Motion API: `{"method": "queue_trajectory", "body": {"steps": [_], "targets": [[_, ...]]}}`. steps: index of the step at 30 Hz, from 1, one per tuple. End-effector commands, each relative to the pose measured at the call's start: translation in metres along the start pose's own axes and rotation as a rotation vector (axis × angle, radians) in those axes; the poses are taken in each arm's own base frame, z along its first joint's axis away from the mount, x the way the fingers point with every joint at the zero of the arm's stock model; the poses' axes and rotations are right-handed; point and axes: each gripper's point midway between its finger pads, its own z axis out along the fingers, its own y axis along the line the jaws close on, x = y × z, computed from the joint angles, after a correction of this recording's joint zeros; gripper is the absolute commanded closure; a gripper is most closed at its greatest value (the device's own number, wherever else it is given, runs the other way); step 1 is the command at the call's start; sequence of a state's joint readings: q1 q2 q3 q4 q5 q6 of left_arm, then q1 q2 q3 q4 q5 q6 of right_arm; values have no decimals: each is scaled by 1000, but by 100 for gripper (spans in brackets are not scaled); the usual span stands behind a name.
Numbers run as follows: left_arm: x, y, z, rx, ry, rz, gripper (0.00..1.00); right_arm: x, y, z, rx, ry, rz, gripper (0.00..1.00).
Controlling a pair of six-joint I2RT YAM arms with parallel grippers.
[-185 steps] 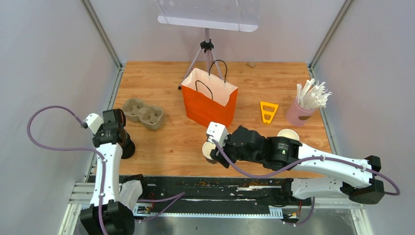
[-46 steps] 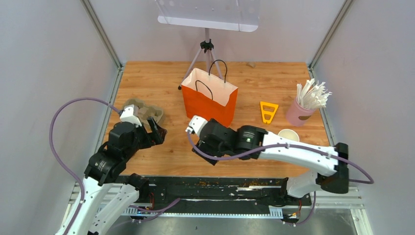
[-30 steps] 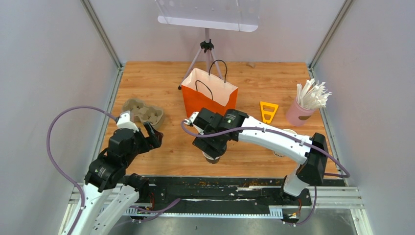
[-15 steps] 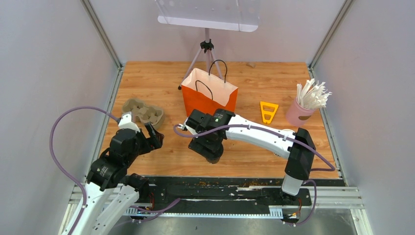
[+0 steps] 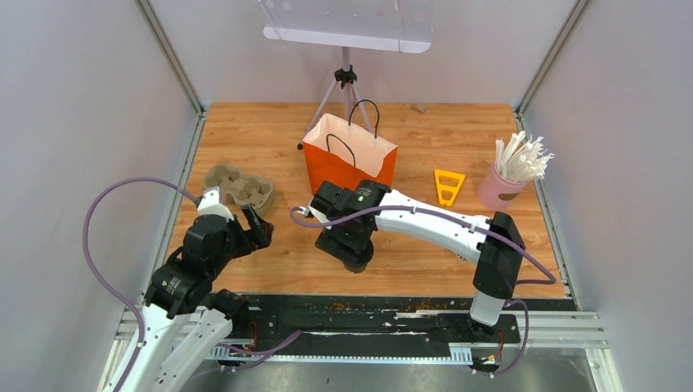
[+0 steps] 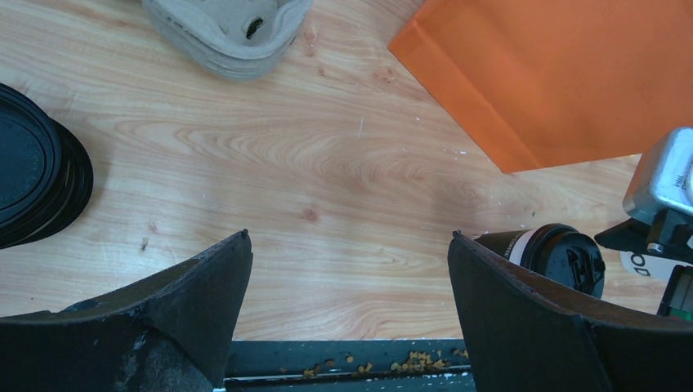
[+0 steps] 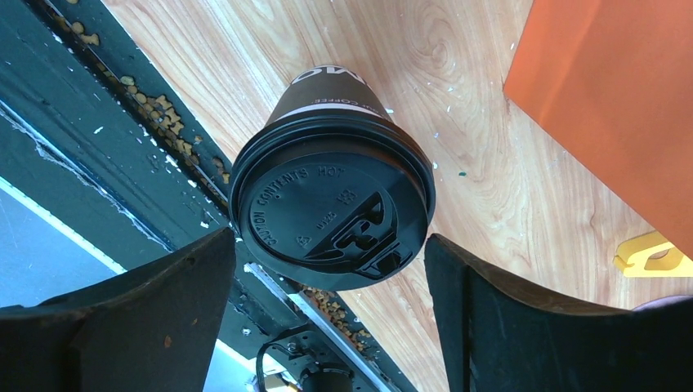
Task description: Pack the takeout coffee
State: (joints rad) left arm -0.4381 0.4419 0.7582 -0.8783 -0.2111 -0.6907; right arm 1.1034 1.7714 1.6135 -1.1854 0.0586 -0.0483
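Observation:
One takeout coffee cup (image 7: 331, 204), dark-sided with a round black lid, stands upright on the wood near the table's front edge. My right gripper (image 7: 331, 235) hangs over it, open, with a finger either side of the lid and small gaps showing. In the top view the right gripper (image 5: 350, 249) hides the cup. The left wrist view shows the same cup (image 6: 547, 253) at far right, behind the right finger. My left gripper (image 6: 350, 235) is open over bare wood, and sits left of the cup (image 5: 257, 224).
An orange paper bag (image 5: 351, 167) stands open just behind the right gripper. A brown pulp tray (image 5: 239, 188) lies at the left, and a stack of black lids (image 6: 33, 184) is beside the left gripper. A pink cup of straws (image 5: 502, 184) and a yellow piece (image 5: 448, 186) sit to the right.
Over the last second the right arm folded in towards the left and its gripper settled lower over the lidded cup. The left arm has hardly moved.

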Motion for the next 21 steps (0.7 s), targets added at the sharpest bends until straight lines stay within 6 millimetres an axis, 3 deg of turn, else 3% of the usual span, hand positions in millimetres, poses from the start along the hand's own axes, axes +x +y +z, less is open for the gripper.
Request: {"method": "queue_trajectory", "body": {"steps": [1, 12, 21], "targets": [[-14, -10, -6, 34, -38, -16, 4, -9, 0, 3, -10, -18, -8, 15], [-10, -25, -8, 122, -7, 26, 5, -8, 6, -30, -43, -92, 46, 17], [9, -74, -5, 392, 103, 49, 10, 8, 6, -49, -42, -170, 137, 18]]}}
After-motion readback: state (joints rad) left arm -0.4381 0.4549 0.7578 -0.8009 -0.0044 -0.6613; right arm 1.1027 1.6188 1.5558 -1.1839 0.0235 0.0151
